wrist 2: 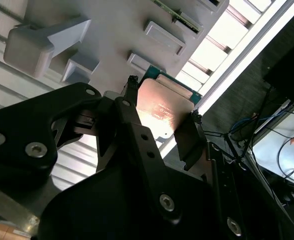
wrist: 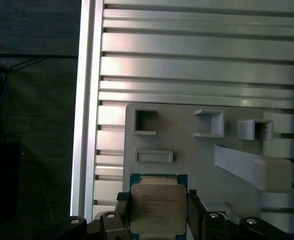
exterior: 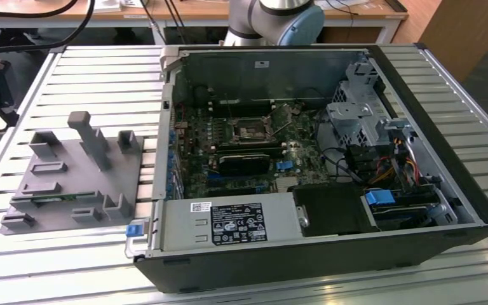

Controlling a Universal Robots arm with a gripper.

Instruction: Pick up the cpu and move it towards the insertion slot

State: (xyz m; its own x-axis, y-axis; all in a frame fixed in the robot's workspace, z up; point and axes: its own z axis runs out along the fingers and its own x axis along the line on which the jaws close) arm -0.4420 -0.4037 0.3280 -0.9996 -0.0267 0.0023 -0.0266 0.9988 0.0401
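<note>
Between the fingers of the gripper (wrist: 158,199), closed on two opposite edges, sits the cpu (wrist: 158,212), over the grey fixture (wrist: 187,145). The insertion slot (exterior: 251,130) lies mid-frame in the exterior view, inside the computer case (exterior: 312,267).

Robot body: matte black gripper (wrist 2: 162,107) built of angular linked plates, with 2 slim dark fingers (wrist 2: 187,140); silver hex-socket screws (wrist 2: 167,202) sunk in round bosses along the links. In the exterior view, silver-grey tubular arm joint (exterior: 282,16) with a pale blue cap.
</note>
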